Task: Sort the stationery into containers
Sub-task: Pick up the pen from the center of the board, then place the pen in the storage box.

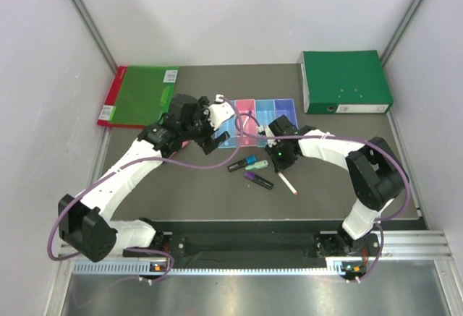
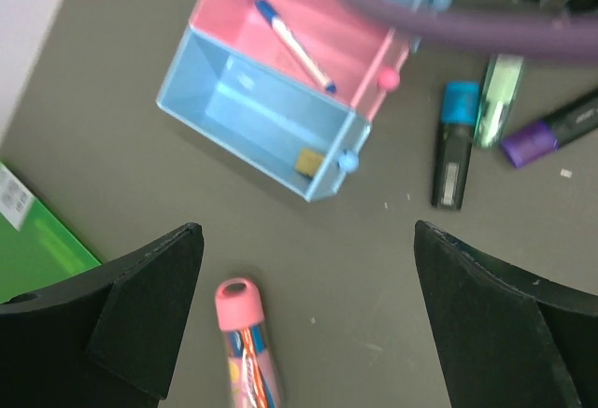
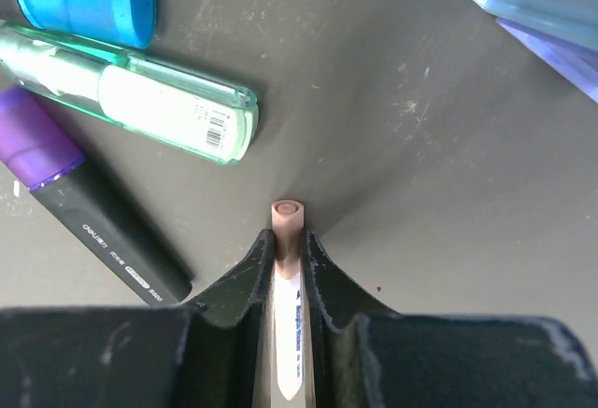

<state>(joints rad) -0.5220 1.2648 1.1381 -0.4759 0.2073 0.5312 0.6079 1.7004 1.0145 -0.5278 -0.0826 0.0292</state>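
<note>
A: How far along is the sorting?

B: One white-blue pen (image 2: 294, 46) is lying in the pink translucent bin (image 2: 360, 49); the light blue bin beside it is holding a small yellowish-brown block.

A: And the arms?

B: The right gripper (image 3: 289, 268) is pinching the thin pink-white pen (image 3: 288, 319); the left gripper (image 2: 308, 324) is hovering wide over the stubby pink-capped piece (image 2: 247, 352). Three markers are waiting.

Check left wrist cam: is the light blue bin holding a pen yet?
No. The light blue bin holds no pen; the white-blue pen lies in the pink bin next to it.

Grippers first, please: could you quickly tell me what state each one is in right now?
Left gripper: open, holding nothing.
Right gripper: shut on the thin pink-white pen.
</note>
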